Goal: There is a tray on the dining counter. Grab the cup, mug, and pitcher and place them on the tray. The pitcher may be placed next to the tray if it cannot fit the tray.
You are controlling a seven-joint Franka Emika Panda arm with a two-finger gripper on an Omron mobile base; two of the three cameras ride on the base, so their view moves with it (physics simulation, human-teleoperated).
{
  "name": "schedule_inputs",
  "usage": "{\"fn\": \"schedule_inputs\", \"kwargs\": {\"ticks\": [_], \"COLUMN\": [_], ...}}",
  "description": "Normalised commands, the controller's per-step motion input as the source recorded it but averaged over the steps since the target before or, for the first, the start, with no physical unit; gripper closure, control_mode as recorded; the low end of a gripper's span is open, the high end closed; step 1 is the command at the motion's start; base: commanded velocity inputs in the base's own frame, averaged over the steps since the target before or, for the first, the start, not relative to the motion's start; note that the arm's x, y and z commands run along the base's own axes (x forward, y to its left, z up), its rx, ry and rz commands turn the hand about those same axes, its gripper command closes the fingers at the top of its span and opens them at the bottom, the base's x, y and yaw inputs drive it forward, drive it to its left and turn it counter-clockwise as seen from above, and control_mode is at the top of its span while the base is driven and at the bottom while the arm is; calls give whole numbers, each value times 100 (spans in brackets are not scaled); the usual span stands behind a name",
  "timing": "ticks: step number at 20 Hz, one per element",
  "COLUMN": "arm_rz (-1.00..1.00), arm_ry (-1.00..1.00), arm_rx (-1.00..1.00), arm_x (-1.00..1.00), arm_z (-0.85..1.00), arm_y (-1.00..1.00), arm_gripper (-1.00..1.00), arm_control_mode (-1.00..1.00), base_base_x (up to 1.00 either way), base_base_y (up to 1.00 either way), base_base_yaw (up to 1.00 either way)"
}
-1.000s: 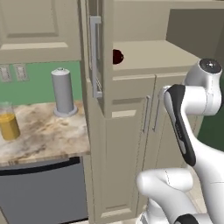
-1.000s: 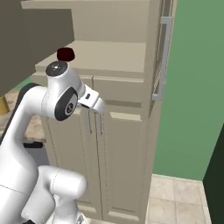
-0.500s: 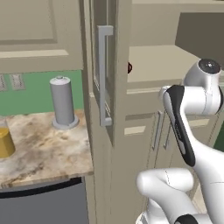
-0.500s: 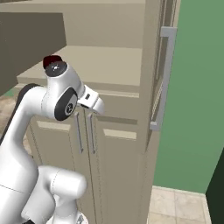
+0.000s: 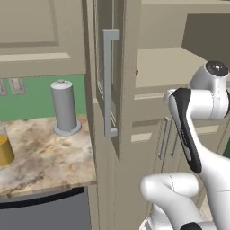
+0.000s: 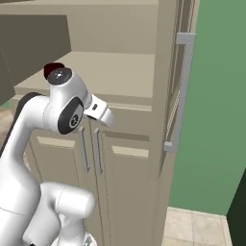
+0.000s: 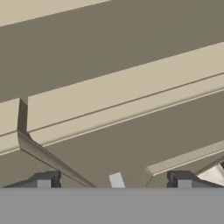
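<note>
Two fingers (image 7: 114, 180) stand wide apart, empty, facing cabinet panels; the mug (image 6: 53, 69), probably that dark red sliver on the open shelf, sits beyond them, awaiting approach.

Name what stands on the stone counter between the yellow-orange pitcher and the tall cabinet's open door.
In the left base view, the grey paper towel roll stands between the pitcher and the cabinet door.
</note>
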Motion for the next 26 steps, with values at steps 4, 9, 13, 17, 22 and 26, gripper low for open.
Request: {"fn": "schedule_inputs", "kwargs": {"ticks": [4,9,13,17,22,26], "arm_rz": [0,0,0,0,0,0], "arm_ry": [0,0,0,0,0,0], "arm_rx": [0,0,0,0,0,0], "arm_x": [0,0,0,0,0,0], "arm_z": [0,0,0,0,0,0], "arm_y": [0,0,0,0,0,0], "arm_gripper": [-100,-100,-100,-100,-100,-100], "arm_control_mode": [100,100,100,100,100,100], "base_base_x": [56,65,50,22,4,1], "base_base_y": [0,0,-1,0,0,0], "base_base_yaw": [0,0,0,0,0,0]}}
